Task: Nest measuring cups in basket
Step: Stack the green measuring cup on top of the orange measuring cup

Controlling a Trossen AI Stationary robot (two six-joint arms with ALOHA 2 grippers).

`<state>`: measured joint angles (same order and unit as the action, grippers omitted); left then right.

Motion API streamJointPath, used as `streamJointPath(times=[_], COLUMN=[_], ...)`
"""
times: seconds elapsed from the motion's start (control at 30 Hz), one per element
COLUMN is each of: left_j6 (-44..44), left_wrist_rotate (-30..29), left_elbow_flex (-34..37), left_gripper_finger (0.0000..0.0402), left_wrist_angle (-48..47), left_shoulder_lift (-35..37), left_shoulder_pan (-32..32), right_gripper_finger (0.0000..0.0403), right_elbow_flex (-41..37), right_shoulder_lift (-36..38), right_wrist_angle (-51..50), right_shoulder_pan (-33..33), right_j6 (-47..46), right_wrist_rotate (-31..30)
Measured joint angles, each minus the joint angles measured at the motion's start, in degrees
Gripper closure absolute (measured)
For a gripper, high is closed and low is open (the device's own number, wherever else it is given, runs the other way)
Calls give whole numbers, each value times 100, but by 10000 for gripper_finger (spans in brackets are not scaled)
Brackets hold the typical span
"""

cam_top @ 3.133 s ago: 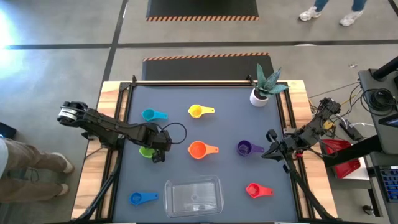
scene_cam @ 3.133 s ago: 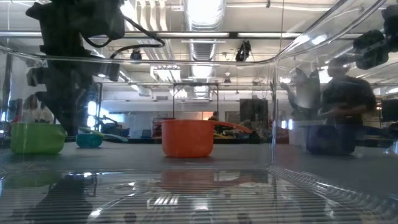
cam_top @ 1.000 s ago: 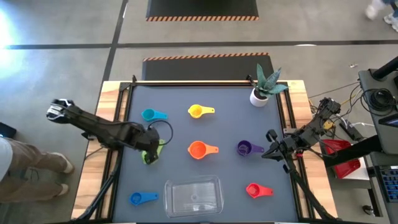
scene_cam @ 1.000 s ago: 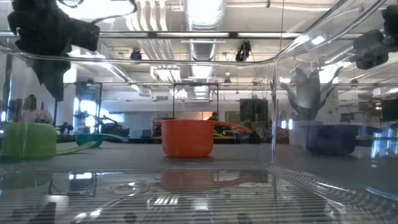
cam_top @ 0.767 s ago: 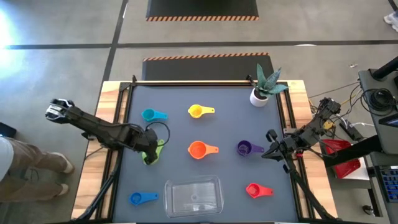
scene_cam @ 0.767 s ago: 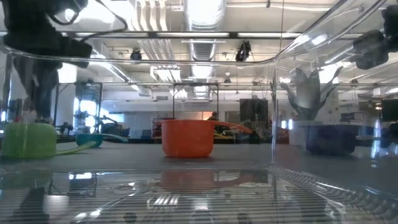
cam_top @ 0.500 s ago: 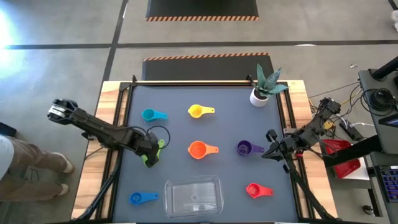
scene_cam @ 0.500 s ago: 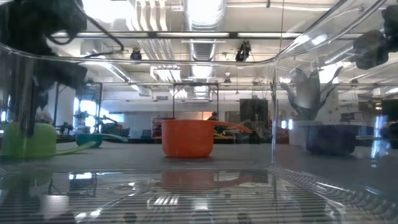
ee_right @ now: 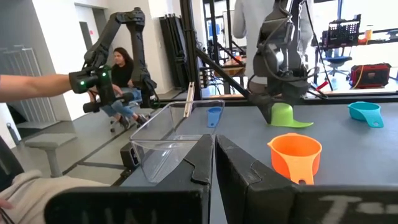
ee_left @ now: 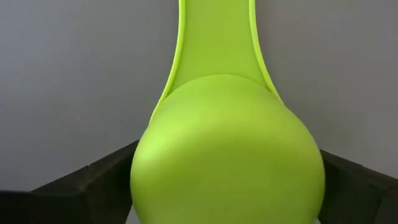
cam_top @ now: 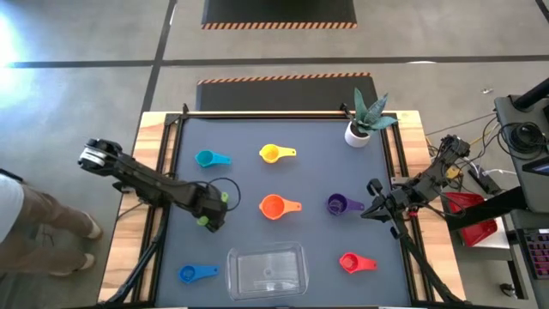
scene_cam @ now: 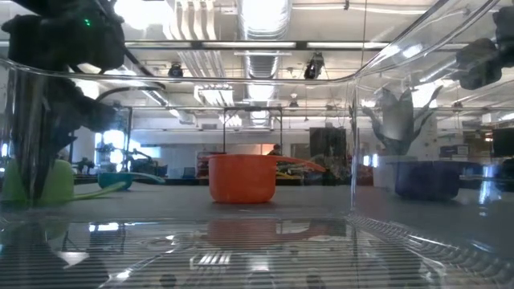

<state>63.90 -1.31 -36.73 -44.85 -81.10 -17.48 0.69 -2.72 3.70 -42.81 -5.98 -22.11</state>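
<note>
Your left gripper (cam_top: 208, 220) straddles the smooth, lime-green measuring cup (ee_left: 227, 158) on the desk (cam_top: 317, 176), fingers (ee_left: 93, 186) released; the right gripper's (cam_top: 374, 210) fingers stay clenched.

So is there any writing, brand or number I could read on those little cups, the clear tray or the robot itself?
None that can be read.
Measuring cups, such as the green one: no markings show.
Clear basket: none.
Right hand: pale marks along the bottom edge, too blurred to read.

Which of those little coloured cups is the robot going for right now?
The green cup. It alone sits between the open fingers of the left gripper, upside down; the teal, yellow, orange, purple, red and blue cups stand untouched on the table.
</note>
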Motion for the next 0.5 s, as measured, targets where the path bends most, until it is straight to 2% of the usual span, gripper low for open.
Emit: streamJointPath(times=[0.1,0.33,0.5], left_j6=[-121,-590,-788], left_wrist_rotate=[-12,-111,-117], left_elbow_flex=[-171,-703,-980], left_gripper_finger=[80,82,82], left_wrist_angle=[-79,-55,-64], left_shoulder_lift=[-167,-244,196], left_shoulder_pan=[-10,-10,-10], right_gripper_finger=[394,394,394], right_elbow_flex=[-2,-2,-1], right_shoulder_lift=[0,0,0], right_wrist_angle=[-2,0,-2], right_shoulder_pan=[-2,-2,-2], right_j6=[2,1,2], right_wrist_rotate=[2,0,1])
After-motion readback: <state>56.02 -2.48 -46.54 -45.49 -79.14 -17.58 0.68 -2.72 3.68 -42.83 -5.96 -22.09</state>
